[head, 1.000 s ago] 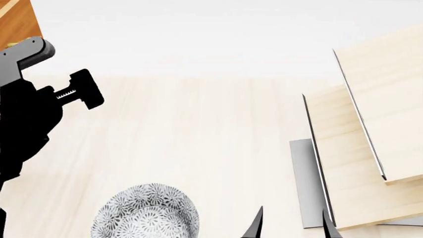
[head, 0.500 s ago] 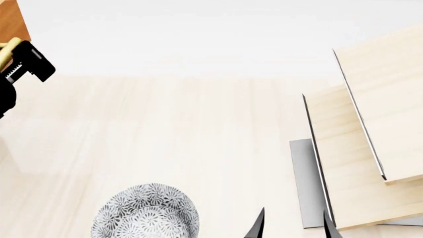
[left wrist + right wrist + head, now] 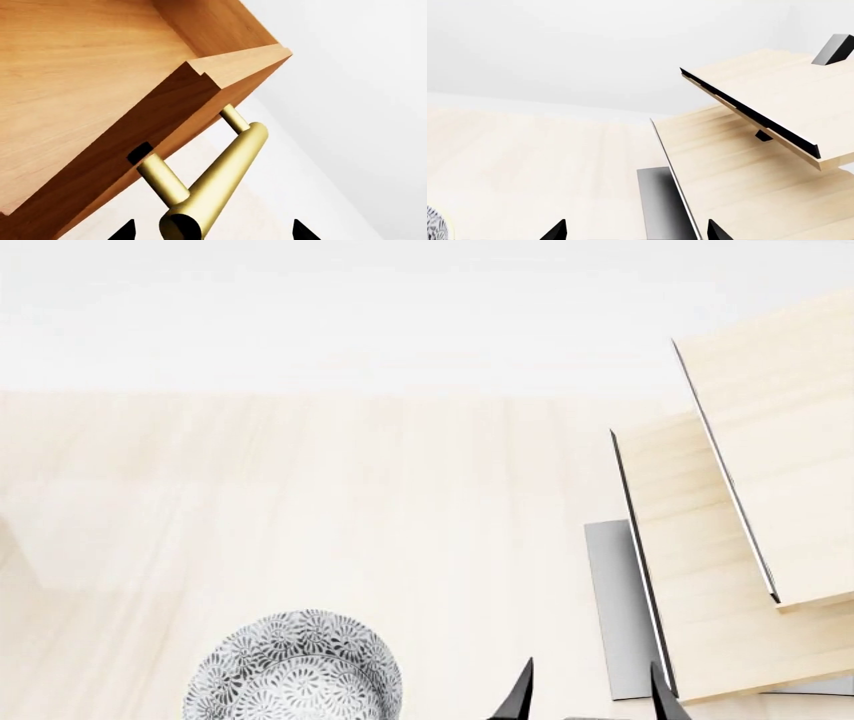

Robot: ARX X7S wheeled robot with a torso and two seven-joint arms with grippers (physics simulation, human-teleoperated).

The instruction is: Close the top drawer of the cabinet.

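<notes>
A: Where the left wrist view's bottom edge cuts them off, what are those two black tips?
B: The left gripper (image 3: pixel 212 231), jaws spread wide, with the round brass bar handle (image 3: pixel 217 187) running between them; whether they touch it I cannot tell.
A: And beyond the handle?
B: The warm brown wooden top drawer (image 3: pixel 100 100), filling the frame's upper left, handle posts set in its front.
A: The head view?
B: The right gripper (image 3: pixel 587 695) pokes up at bottom centre, tips apart, holding nothing. Lower left sits a grey patterned round bowl (image 3: pixel 294 668); right, a pale wood tiered shelf (image 3: pixel 727 530) on the light wooden table (image 3: pixel 334 490).
</notes>
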